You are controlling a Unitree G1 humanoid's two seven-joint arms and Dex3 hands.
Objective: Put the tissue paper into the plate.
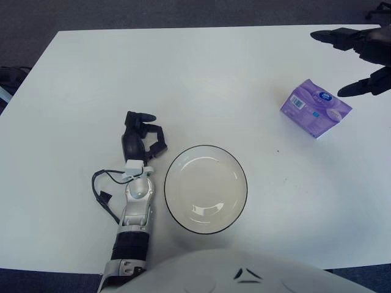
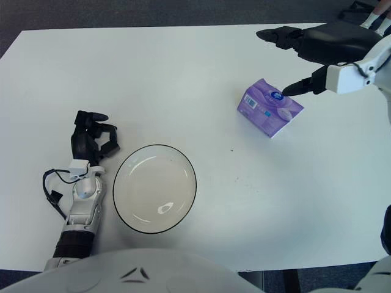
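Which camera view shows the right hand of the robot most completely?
The right eye view: the right hand shows whole with its wrist, fingers spread above the tissue pack. The left eye view cuts it at the frame edge, showing only fingers.
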